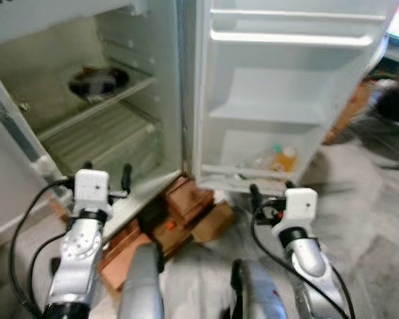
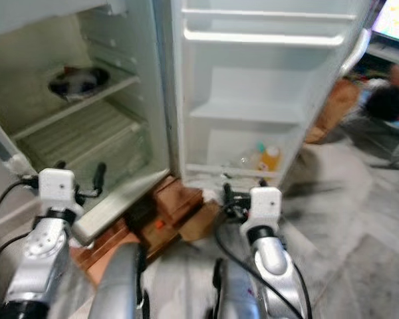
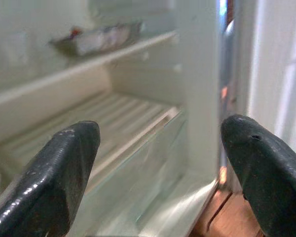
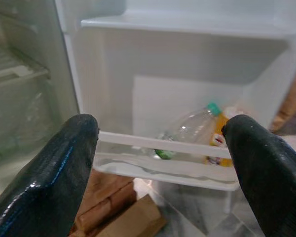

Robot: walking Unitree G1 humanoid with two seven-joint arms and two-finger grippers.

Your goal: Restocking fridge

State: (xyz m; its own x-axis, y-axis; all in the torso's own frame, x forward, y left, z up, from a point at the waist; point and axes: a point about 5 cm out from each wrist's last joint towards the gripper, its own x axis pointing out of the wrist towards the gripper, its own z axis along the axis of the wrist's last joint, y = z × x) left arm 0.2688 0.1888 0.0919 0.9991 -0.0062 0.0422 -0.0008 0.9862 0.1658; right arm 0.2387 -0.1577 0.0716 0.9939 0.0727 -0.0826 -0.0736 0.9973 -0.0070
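Note:
The white fridge [image 1: 169, 86] stands open, and its door [image 1: 286, 73] is swung out to the right. A dark dish [image 1: 96, 83] sits on an inner shelf, above a ribbed glass shelf [image 3: 113, 128]. In the door's bottom rack lie a clear bottle with a green cap [image 4: 187, 131] and an orange bottle [image 4: 218, 140]; the upper door racks are bare. My left gripper [image 1: 106, 171] is open, held before the fridge's lower compartment. The right gripper [image 1: 271, 189] is open, low in front of the door's bottom rack [image 4: 163, 148], with nothing between its fingers.
Brown cardboard boxes and wooden blocks [image 1: 186, 212] lie on the floor under the fridge's front edge. A person [image 1: 396, 100] is at the far right, blurred. Grey stone floor [image 1: 366, 219] stretches to the right of the door.

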